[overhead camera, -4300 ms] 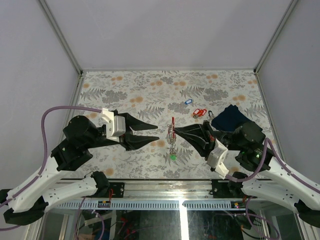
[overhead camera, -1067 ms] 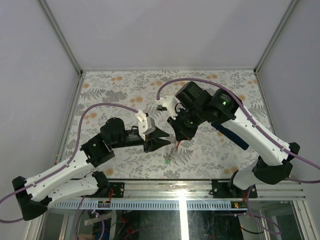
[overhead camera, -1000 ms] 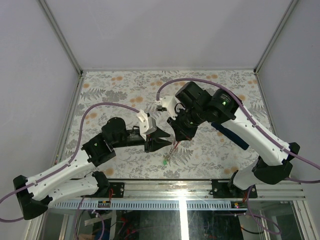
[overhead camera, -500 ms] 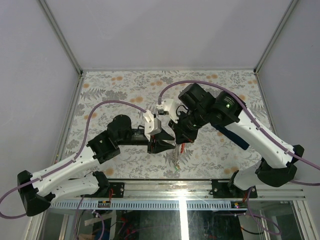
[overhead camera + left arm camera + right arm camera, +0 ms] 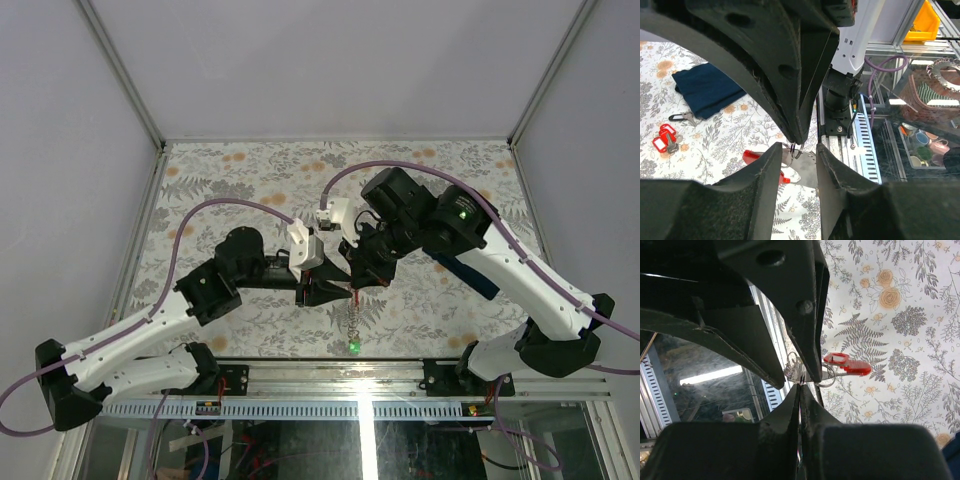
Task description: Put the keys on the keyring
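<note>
Right jaws clenched on the keyring (image 5: pixel 826 379), bunch held up off the counter (image 5: pixel 250 180). Left jaws part open, tips either side of my right tips; nothing clamped that I can see. Navy cloth (image 5: pixel 706 88) lies well out past the right jaws. Chain (image 5: pixel 352 320) hangs below both sets of tips, green tag (image 5: pixel 353 346) at its end. Red-tagged key (image 5: pixel 847 364) looks already on the ring, just beside the right tips. Loose keys (image 5: pixel 664 142), red tags, on the counter near the cloth, with a dark-tagged key (image 5: pixel 682 117) beside them. Handling guess: light, stiff, slick metal, springy ring. Pinch a key by its plastic tag, not the blade. No readable writing anywhere.
</note>
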Available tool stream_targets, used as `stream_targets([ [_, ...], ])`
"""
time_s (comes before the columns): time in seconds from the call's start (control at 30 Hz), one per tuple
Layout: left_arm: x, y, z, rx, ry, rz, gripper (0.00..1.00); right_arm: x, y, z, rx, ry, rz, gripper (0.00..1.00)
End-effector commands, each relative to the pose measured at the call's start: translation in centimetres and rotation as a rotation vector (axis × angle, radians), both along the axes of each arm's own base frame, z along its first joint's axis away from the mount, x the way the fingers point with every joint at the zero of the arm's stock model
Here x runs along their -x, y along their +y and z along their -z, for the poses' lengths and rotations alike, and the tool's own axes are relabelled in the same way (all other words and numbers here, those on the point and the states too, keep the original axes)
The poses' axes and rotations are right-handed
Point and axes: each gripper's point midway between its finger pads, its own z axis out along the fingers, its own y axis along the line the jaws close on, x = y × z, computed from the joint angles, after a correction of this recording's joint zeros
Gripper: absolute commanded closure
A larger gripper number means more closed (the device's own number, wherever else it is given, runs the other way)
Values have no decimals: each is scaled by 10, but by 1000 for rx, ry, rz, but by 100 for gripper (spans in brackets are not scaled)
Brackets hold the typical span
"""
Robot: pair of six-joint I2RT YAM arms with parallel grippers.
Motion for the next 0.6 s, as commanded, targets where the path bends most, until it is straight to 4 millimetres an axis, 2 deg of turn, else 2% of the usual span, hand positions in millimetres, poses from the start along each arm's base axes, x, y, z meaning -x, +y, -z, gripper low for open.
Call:
stream_targets([
  [0.0, 2, -3, -22, 58, -59, 30, 69, 7, 4, -18, -87, -26, -32, 100],
  [0.27, 5, -4, -15, 21, -59, 65, 81, 7, 5, -22, -105, -33, -36, 100],
  [0.37, 6, -4, -16, 21, -60, 69, 88, 8, 6, -22, -109, -33, -38, 100],
  [0.47, 6, -4, -18, 26, -63, 70, 100, 8, 7, -22, -113, -32, -40, 100],
  [0.57, 6, -3, -18, 27, -64, 69, 100, 6, 7, -24, -124, -49, -34, 100],
])
